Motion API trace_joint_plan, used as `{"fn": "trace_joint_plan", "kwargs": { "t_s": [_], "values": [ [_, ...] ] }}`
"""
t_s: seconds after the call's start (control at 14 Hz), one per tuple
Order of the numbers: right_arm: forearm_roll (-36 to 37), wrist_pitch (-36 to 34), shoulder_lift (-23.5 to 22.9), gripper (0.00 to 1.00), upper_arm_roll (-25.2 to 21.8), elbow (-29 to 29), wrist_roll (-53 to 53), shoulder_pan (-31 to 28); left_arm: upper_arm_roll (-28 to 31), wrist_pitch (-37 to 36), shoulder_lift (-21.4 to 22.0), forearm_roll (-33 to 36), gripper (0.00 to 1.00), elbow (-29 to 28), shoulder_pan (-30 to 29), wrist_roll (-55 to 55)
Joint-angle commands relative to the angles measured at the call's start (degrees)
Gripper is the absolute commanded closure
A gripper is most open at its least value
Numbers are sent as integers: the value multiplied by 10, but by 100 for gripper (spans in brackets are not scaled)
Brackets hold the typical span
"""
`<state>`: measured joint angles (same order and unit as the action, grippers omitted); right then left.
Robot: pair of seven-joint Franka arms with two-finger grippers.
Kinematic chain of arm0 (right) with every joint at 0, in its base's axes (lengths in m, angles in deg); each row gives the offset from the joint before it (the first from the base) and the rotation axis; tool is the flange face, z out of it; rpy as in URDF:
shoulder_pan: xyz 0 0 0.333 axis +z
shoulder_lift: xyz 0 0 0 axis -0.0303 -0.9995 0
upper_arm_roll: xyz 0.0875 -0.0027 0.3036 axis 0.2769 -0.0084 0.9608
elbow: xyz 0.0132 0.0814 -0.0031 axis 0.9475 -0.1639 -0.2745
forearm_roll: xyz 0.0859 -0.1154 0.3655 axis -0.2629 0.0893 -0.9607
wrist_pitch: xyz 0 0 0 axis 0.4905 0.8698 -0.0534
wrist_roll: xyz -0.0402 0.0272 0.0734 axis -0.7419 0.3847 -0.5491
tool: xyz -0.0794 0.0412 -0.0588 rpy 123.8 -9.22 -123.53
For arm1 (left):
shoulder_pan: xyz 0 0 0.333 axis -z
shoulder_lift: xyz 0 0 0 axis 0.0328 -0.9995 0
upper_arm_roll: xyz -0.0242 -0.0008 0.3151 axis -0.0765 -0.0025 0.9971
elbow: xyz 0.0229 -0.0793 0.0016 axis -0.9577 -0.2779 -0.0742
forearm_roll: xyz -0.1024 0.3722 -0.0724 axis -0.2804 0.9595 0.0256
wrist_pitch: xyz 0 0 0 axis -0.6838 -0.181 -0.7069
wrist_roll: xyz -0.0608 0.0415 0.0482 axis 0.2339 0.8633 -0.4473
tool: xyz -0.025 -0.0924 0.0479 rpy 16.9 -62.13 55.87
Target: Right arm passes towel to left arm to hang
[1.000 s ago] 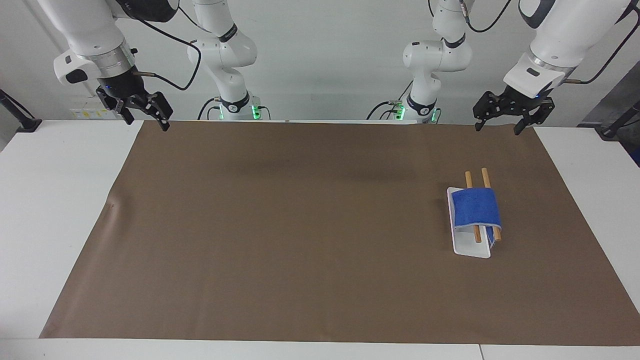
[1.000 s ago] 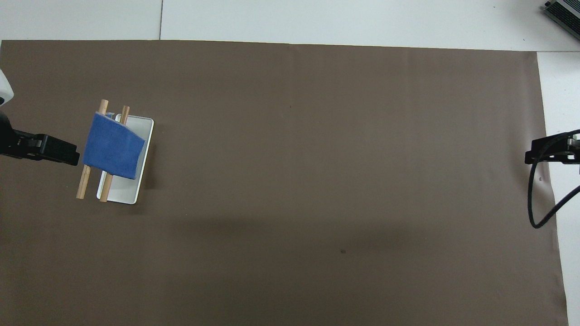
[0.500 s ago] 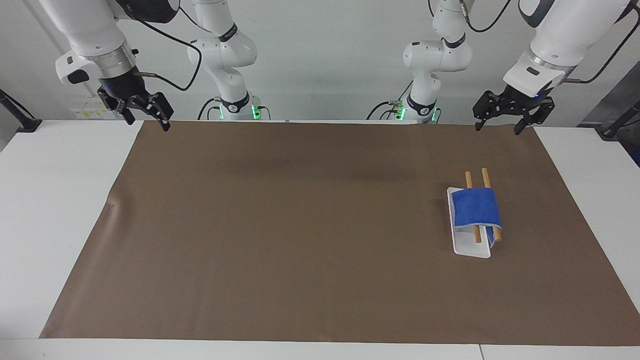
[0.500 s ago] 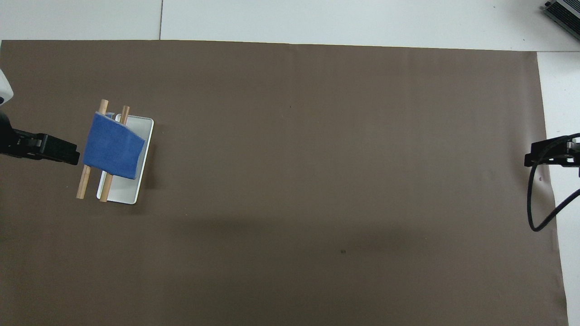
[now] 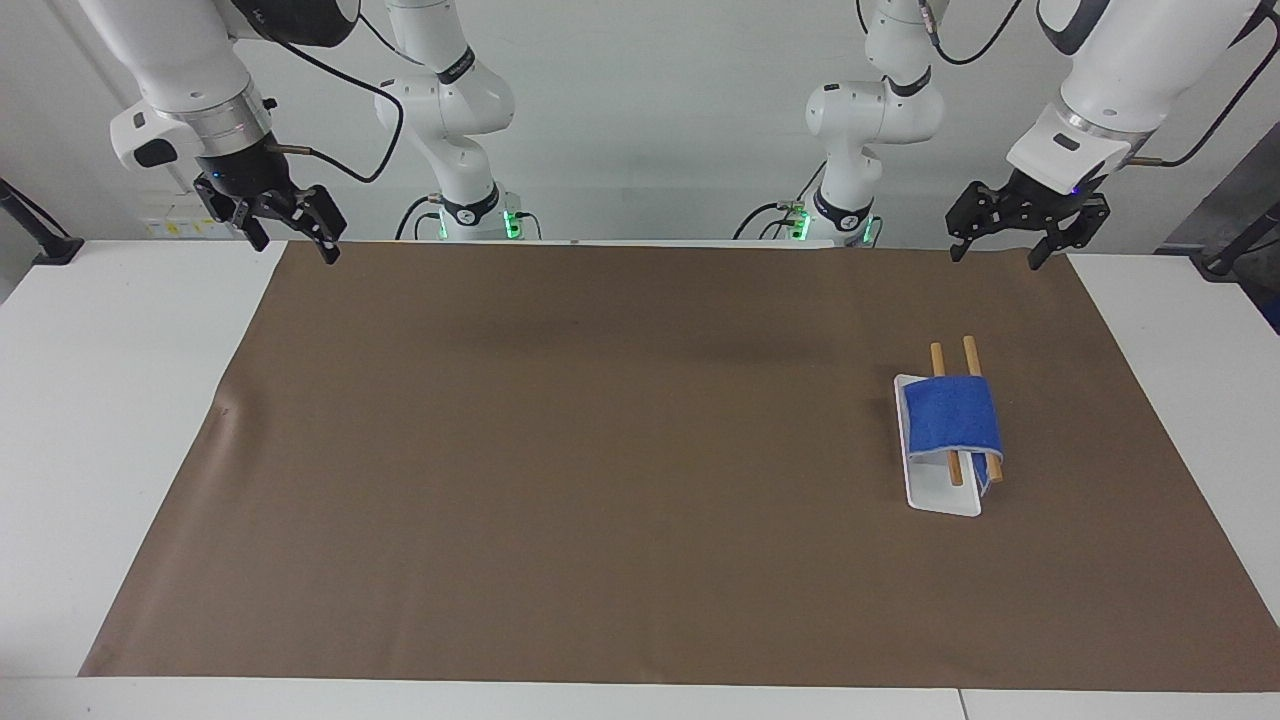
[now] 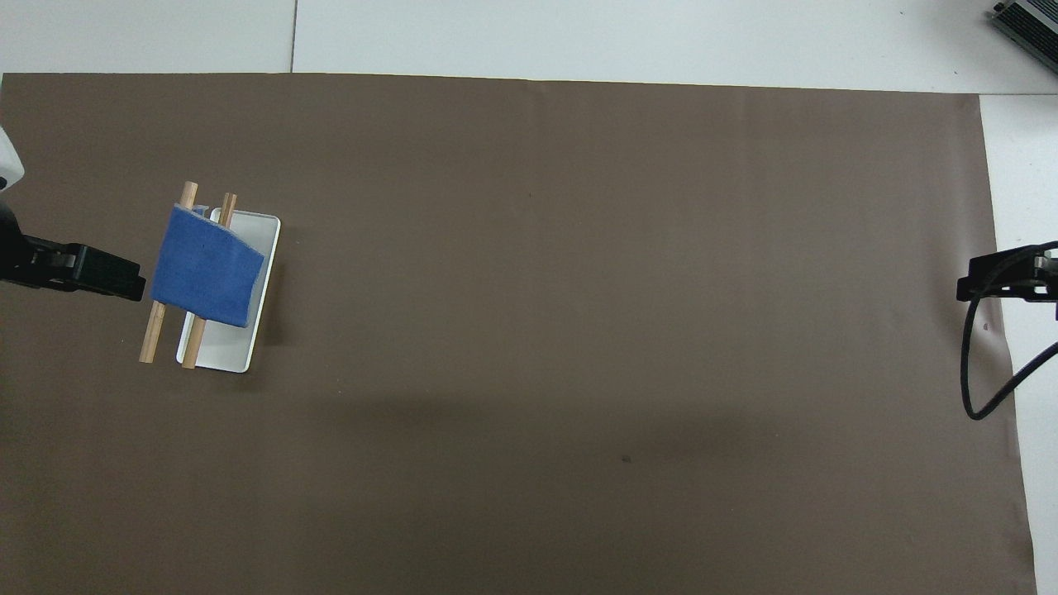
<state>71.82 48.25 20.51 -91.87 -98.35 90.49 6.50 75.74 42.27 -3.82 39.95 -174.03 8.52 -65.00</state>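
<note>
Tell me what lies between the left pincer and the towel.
Only bare brown mat, seen in the facing view: the left pincer hangs open, the towel draped over two wooden rods.

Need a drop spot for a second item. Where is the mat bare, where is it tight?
Bare: all the brown mat from the white tray to the right arm's end. Crowded: only the left arm's end, where the towel drapes the two wooden rods. Left gripper and right gripper hang open, raised.

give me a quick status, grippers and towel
Left gripper open, empty, up at its mat corner. Right gripper likewise. Towel draped over the wooden rods on the white stand. Nothing in the way.
</note>
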Motion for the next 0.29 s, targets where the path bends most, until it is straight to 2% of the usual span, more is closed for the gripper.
{"fn": "trace_joint_plan", "kwargs": {
  "t_s": [0.0,0.21],
  "values": [
    [-2,16,16,0,1,-22,-8,-5,7,-7,-6,8,0,12,16,-4],
    [-2,17,17,0,1,-27,-9,-5,7,-5,-6,7,0,11,15,-5]
  ]
}}
